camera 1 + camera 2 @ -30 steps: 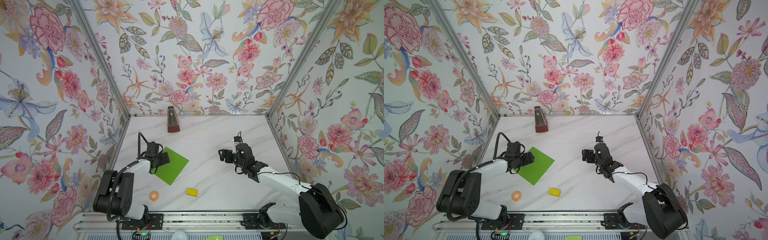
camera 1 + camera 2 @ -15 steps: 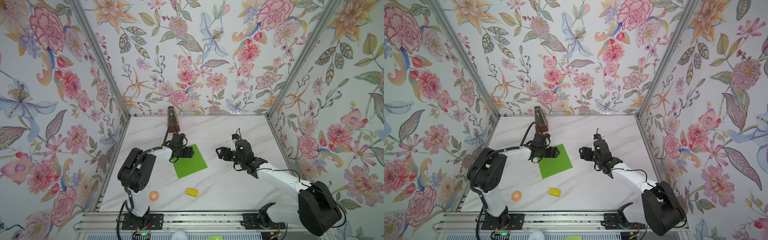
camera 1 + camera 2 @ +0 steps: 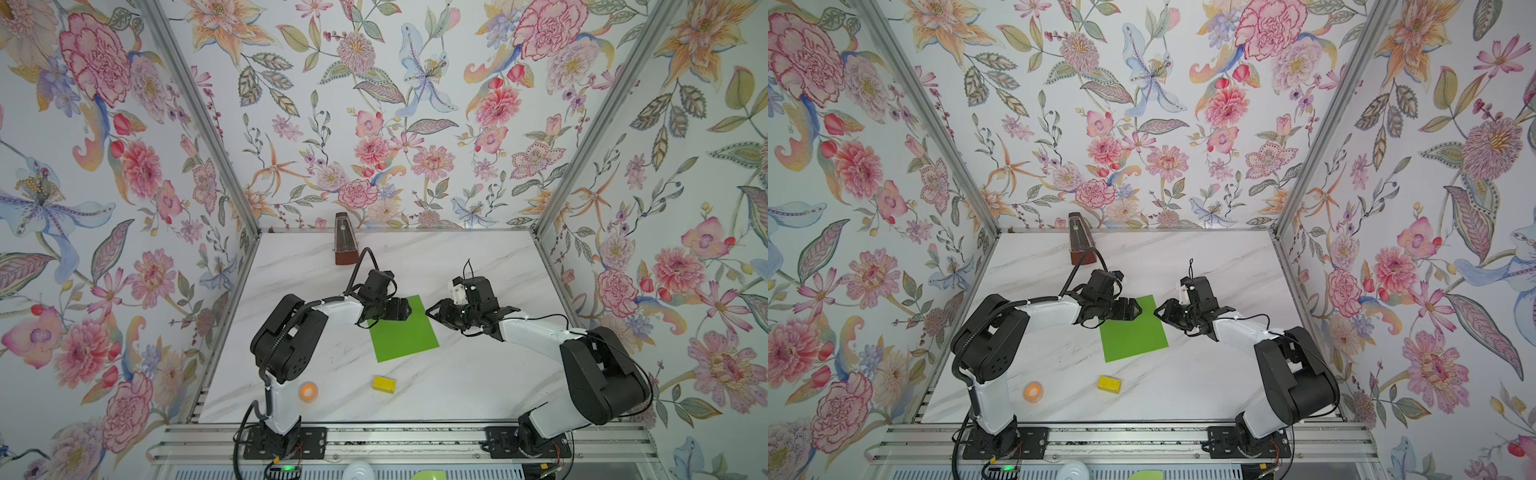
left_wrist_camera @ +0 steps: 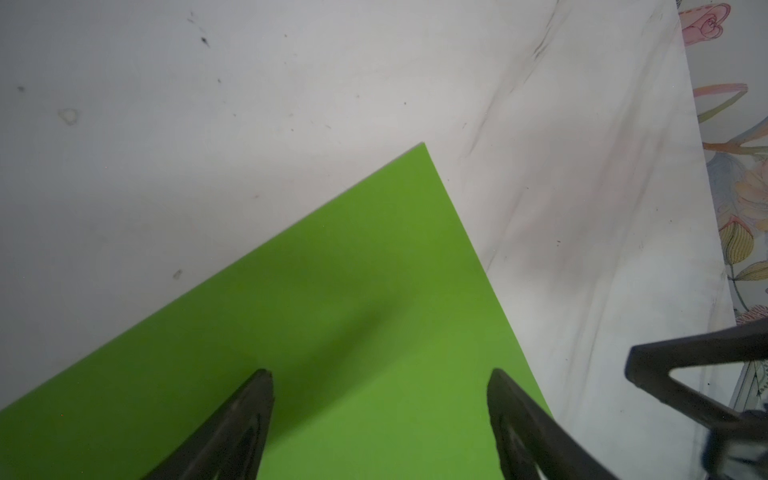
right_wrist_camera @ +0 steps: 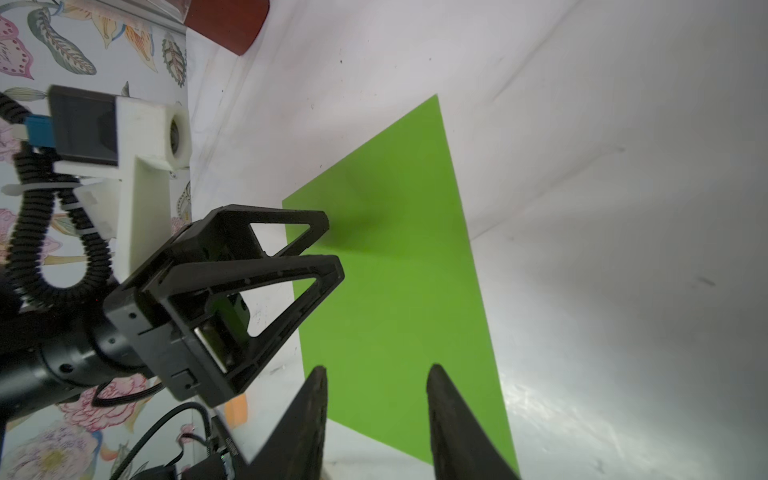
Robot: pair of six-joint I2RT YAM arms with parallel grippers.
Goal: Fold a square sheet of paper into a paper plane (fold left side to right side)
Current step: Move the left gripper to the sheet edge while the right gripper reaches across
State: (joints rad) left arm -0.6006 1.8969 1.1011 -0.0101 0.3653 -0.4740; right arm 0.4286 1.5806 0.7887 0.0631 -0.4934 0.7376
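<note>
A square sheet of bright lime-green paper (image 3: 405,332) lies flat and unfolded near the middle of the white marble-patterned tabletop (image 3: 457,374), turned slightly askew, in both top views. The left gripper (image 3: 405,309) hangs over the sheet's far left corner with its jaws spread wide and nothing between them. The left wrist view shows its black fingers (image 4: 257,415) apart above the green surface, though contact with the paper cannot be made out. The right gripper (image 3: 430,311) sits just beside the sheet's far right corner, its jaws narrowly parted and grasping nothing. Nearer the front edge rest a small yellow block (image 3: 384,384) and an orange round object (image 3: 308,391). A brown metronome (image 3: 345,245) stands by the floral back wall.
</note>
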